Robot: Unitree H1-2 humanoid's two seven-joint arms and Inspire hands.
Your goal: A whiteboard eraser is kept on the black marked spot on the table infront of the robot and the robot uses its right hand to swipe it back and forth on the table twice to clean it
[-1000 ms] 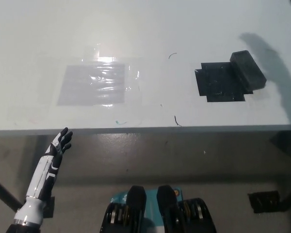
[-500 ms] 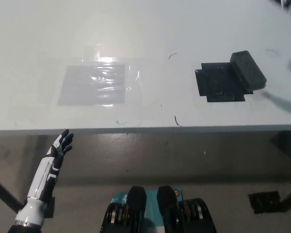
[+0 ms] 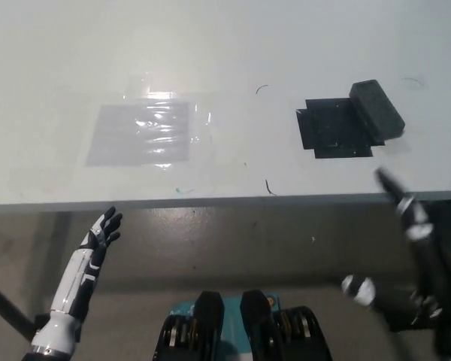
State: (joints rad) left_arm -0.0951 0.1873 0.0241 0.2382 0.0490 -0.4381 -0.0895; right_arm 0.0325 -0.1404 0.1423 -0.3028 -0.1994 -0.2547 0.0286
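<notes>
The black right hand (image 3: 413, 218) is coming in at the lower right, blurred and crossing the near edge of the tabletop (image 3: 233, 45), with one finger-like tip pointing up past that edge; whether its fingers are spread or pressed together cannot be told from this blur, though it is holding nothing. The whiteboard eraser (image 3: 376, 110) is lying up and slightly to the left of that hand, well apart from it, a dark block sitting flat and angled across the far right corner of the black marked spot (image 3: 332, 129), partly overhanging it. It is sitting there, presumably, because the mark fixes a known start place within the right arm's reach (the spot lies on the right arm's side of the surface, not in the middle). Farther left of the hand, a patch of clear film (image 3: 139, 133) is glinting on the white surface, and a few thin pen marks are showing near the front edge, probably the dirt meant for wiping. The white left hand (image 3: 101, 229) is resting far to the left, below the edge, fingers loosely spread and empty, keeping out of the way. The reach is only beginning; no swipe looks made yet.
</notes>
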